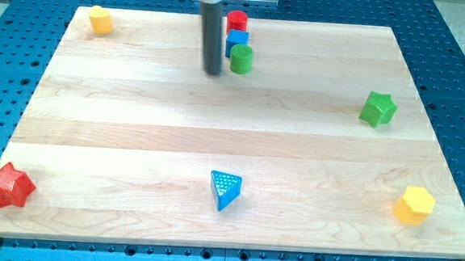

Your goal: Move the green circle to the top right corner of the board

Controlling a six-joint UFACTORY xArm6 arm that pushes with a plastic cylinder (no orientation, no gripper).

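Observation:
The green circle [241, 59] stands near the view's top middle of the wooden board [135, 141]. It touches a blue block [237, 40] just above it, and a red circle [237, 21] stands above that at the board's top edge. My tip [213, 71] is just left of the green circle, a small gap apart. The top right corner of the board [380, 38] holds no block.
A green star [378, 109] lies at the right. A yellow hexagon [415, 205] sits at the bottom right, a blue triangle [226, 189] at the bottom middle, a red star [8, 186] at the bottom left, a yellow block [101, 20] at the top left.

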